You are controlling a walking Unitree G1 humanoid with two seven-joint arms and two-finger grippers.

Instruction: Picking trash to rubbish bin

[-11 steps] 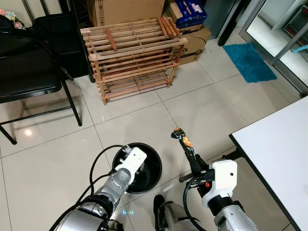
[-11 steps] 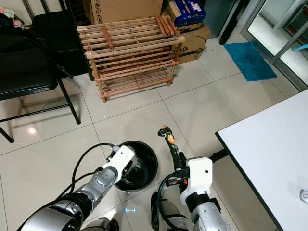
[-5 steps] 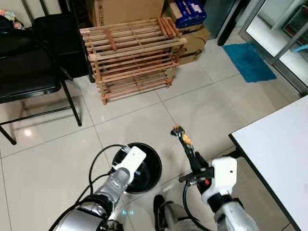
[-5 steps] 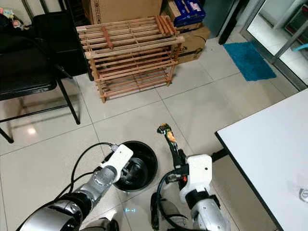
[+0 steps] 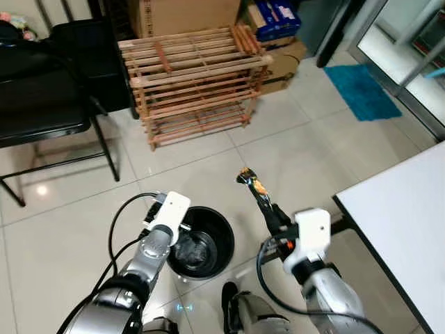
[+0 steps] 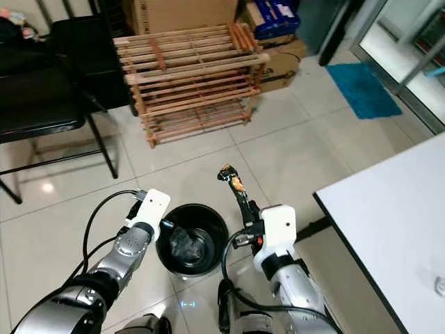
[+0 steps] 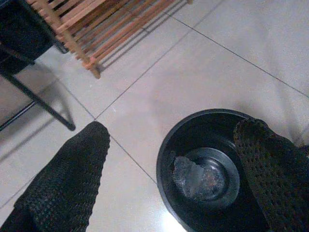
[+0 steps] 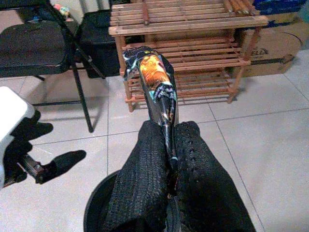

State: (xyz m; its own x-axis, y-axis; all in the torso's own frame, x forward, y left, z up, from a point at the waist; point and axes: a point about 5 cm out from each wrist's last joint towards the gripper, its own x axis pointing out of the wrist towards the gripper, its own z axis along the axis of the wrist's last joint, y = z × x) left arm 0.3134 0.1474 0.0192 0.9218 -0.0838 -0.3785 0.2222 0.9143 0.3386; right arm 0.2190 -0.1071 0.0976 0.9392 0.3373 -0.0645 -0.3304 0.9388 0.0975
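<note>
Head cam: right gripper [image 5: 259, 197] clamped on snack wrapper [image 5: 249, 182], which sticks up past its tips; bin [image 5: 200, 242] sits below-left of it.
L wrist: left gripper [image 7: 174, 159] wide open, empty, over the bin w/ crumpled trash inside.
R wrist: wrapper pinched between pads.
Risk: light wrapper released off-centre could flutter past the rim.

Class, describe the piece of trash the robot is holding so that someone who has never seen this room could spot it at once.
Start at the black rubbish bin on the tiled floor. Just beside it, the right hand pinches a crumpled snack wrapper, held upright. Its glossy black and orange print sets it apart from the grey scrap already in the bin.
</note>
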